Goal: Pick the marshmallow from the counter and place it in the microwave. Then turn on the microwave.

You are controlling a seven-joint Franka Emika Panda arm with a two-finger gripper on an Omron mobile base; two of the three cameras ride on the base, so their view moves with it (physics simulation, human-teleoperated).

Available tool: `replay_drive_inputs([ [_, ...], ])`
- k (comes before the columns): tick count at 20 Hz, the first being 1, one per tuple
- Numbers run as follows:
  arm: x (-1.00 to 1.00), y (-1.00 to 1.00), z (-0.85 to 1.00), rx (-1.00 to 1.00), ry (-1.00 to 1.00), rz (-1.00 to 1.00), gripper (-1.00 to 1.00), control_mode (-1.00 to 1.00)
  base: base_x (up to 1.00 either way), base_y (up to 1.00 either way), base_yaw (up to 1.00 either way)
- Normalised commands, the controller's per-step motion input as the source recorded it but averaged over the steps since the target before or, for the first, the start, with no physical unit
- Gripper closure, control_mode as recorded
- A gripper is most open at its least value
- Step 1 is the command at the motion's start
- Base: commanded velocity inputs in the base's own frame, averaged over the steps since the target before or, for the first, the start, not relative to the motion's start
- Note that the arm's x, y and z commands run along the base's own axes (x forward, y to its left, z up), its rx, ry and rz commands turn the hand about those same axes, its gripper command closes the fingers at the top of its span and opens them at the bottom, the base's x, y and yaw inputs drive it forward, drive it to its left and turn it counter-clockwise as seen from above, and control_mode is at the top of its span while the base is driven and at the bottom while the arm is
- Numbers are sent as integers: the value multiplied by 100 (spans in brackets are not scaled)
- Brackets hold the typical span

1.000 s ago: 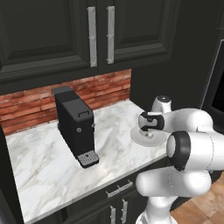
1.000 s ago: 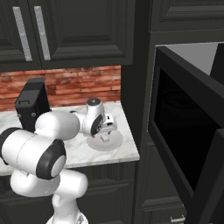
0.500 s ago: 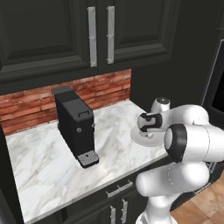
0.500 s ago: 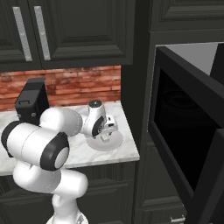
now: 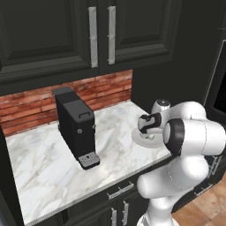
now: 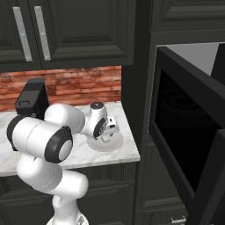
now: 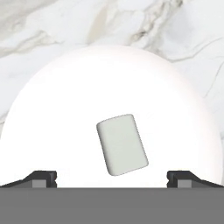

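Observation:
The marshmallow (image 7: 121, 144), a small whitish-grey block, lies near the middle of a round pale plate (image 7: 52, 113) on the marble counter (image 5: 48, 163). My gripper (image 7: 113, 181) hangs straight above it, open, with one dark fingertip (image 7: 41, 178) on each side and the marshmallow between them, apart from both. In the base views the gripper (image 5: 148, 131) (image 6: 107, 134) hovers just over the plate (image 5: 140, 141) (image 6: 115, 143) near the counter's right end. The microwave (image 6: 184, 127) stands to the right with its door (image 6: 210, 180) swung open.
A black coffee machine (image 5: 77, 128) (image 6: 31, 99) stands on the counter left of the plate. A brick backsplash (image 5: 31, 106) and dark upper cabinets (image 5: 101, 35) lie behind. The counter (image 6: 125, 151) ends at a dark cabinet column beside the microwave.
The arm's elbow has swung round while the hand stayed over the plate and settled slightly lower. The jaws stayed open.

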Motion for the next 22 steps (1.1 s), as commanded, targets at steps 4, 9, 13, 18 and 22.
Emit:
replay_drive_inputs([
  [4,10,-4,-11,0,1,1,-100,-100,0,0,0],
  [9,9,-3,-10,0,1,1,-100,-100,0,0,0],
  [13,8,-1,-11,0,2,1,-100,-100,0,0,0],
  [18,8,-1,-12,0,2,1,-100,-100,0,0,0],
  [22,7,0,-12,0,3,1,-100,-100,0,0,0],
])
